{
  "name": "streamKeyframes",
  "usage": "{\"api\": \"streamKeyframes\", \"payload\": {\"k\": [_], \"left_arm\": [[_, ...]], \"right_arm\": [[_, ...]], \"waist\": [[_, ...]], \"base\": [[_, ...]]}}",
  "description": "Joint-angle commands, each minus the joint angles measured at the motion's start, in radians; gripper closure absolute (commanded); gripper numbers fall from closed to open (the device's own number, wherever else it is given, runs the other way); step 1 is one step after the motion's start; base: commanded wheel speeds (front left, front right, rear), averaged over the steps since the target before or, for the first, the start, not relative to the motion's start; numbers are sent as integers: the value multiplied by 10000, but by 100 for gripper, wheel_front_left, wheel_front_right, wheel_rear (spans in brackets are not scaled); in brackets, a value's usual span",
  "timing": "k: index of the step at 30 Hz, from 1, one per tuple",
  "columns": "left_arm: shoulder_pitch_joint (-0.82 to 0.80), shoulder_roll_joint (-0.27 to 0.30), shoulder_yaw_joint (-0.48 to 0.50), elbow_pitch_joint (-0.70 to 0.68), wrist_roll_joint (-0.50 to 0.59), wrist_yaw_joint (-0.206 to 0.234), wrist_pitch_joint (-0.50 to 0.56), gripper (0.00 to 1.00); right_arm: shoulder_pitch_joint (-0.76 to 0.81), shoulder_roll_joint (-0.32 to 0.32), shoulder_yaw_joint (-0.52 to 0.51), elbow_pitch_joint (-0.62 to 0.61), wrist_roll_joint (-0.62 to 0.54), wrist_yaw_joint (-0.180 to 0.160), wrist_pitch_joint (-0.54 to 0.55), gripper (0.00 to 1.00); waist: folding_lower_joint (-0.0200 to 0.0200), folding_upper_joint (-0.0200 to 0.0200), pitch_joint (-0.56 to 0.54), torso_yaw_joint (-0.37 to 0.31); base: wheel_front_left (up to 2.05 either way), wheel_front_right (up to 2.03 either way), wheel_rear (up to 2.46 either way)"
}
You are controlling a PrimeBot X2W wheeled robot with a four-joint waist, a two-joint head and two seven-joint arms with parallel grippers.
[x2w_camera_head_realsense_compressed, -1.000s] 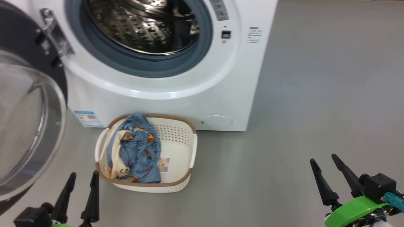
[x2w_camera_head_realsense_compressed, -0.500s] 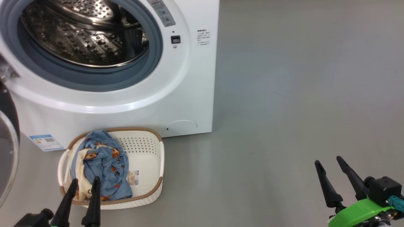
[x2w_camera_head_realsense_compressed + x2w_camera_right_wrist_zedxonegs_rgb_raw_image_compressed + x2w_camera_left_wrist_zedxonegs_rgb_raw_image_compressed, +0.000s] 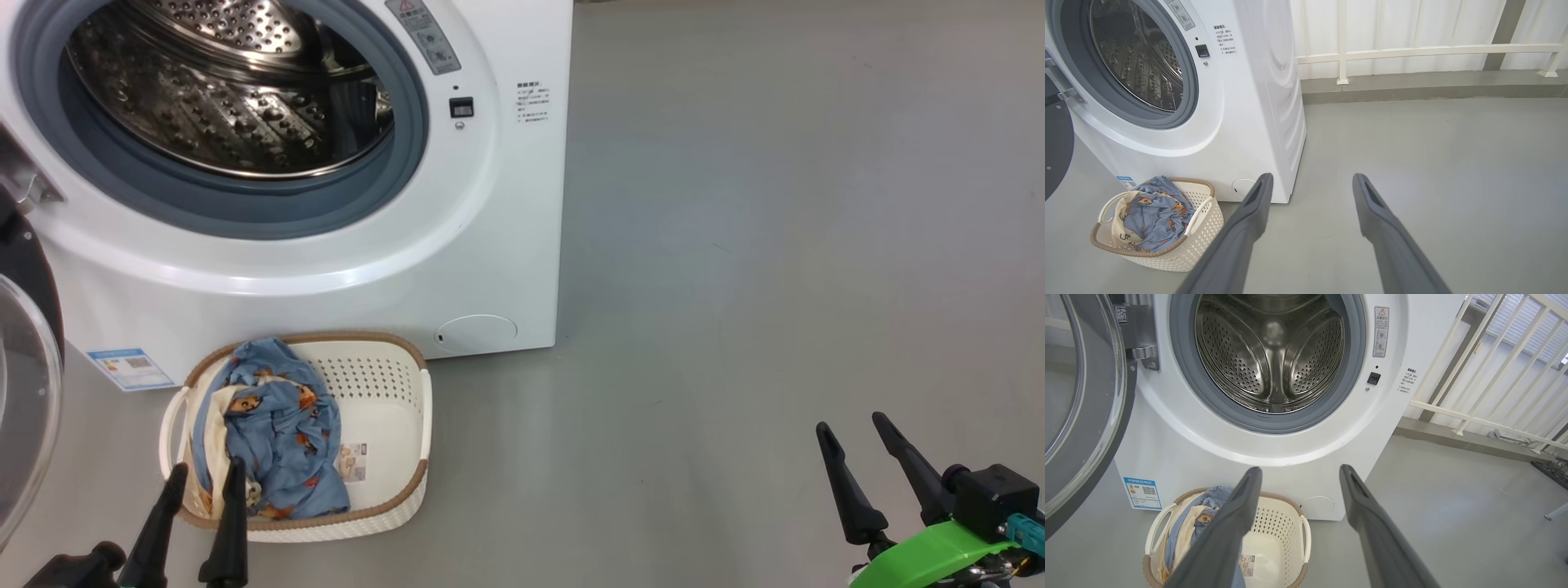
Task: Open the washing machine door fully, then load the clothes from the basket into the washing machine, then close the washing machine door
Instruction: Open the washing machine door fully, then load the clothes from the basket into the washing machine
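The white washing machine (image 3: 506, 245) stands with its steel drum (image 3: 237, 90) exposed. Its black washing machine door (image 3: 24, 384) with the clear bulging window hangs swung out at the far left, and it shows as washing machine door (image 3: 1081, 416) in the left wrist view. The cream basket (image 3: 392, 433) sits on the floor in front of the machine, with blue printed clothes (image 3: 277, 433) and a cream cloth piled in its left half. My left gripper (image 3: 204, 482) hovers open at the basket's near left rim, above the clothes. My right gripper (image 3: 853, 433) is open over bare floor, far right of the basket.
Grey floor (image 3: 775, 245) stretches to the right of the machine. A white railing (image 3: 1412, 51) on a low kerb runs behind and beside it. A dark object (image 3: 1551, 469) lies at the right edge of the left wrist view.
The head camera swung right, so the machine and basket slid left in view, then settled. The left gripper's fingertips now overlap the basket's near rim. Both grippers stayed open.
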State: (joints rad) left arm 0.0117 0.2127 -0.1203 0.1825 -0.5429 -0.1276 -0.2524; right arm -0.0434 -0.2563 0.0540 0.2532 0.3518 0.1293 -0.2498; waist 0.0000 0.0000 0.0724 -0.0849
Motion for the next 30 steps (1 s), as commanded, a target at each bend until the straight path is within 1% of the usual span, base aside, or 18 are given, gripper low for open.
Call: {"api": "streamKeyframes", "payload": {"k": [1,5,9,18,24,30], "left_arm": [[-204,203,443,-129,27,-31,-94,0],[-260,214,474,-117,-51,-31,-94,0],[-335,256,442,-144,-176,-31,-94,0],[-431,312,428,-189,-275,-31,-94,0],[-559,323,435,-245,-137,-31,-94,0],[-566,303,401,-259,-158,-31,-94,0]], "right_arm": [[-159,-155,219,-257,-96,14,-120,0],[-199,-129,257,-295,-113,14,-120,0],[-231,-123,282,-307,-103,14,-120,0],[-316,-91,332,-315,-109,14,-120,0],[-407,-75,345,-324,-109,14,-120,0],[-453,-20,323,-324,-116,14,-120,0]], "waist": [[0,0,4,42],[0,0,70,84],[0,0,144,115],[0,0,275,109],[0,0,397,100],[0,0,498,103]], "base": [[0,0,0],[7,-18,11],[43,-85,41],[114,-169,55],[135,-180,45],[96,-97,1]]}}
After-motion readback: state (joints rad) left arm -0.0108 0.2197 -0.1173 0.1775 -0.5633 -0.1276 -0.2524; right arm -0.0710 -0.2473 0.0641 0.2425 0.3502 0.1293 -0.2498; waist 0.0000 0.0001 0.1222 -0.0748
